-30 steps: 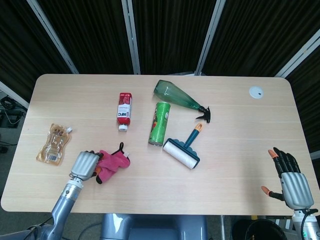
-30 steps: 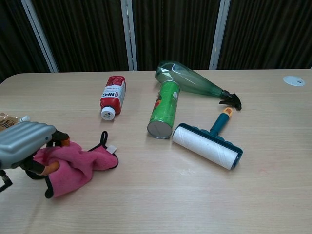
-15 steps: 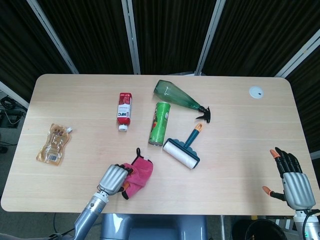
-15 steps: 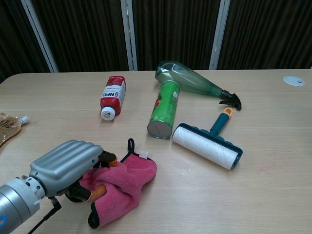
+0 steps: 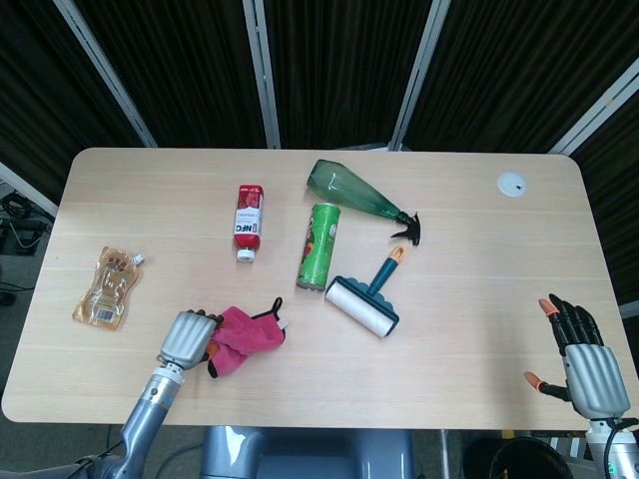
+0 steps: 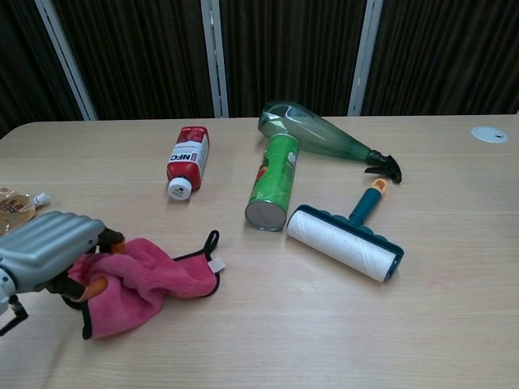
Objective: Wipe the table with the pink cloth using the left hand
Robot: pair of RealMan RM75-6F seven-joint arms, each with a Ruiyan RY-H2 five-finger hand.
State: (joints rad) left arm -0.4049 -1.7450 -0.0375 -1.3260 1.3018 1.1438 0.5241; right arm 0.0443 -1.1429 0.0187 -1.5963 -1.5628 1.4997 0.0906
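The crumpled pink cloth with black trim lay bunched on the pale wooden tabletop near its front edge, toward seven o'clock from the table's centre. The left robot hand gripped it from the nine o'clock side, fingers curled into the fabric and pressing it down on the wood; in the chest view the cloth trailed out at three o'clock from that robot hand.

Half a second before, hand and cloth had been further toward the table's middle, just short of the lint roller; a second before, they had sat further left than now. So the cloth had swept right and was coming back left, which reads as a wiping stroke under way, the front-left strip being worked back and forth. How much wiping remained could not be judged.

Outward from the cloth, at one o'clock, lay a green cylindrical can on its side, and beyond it a green spray bottle with a black trigger. A white lint roller with a teal frame lay at three o'clock, a red and white bottle at twelve, a tan foil pouch at ten.

The right robot hand hovered at the far right edge, fingers spread, holding nothing.
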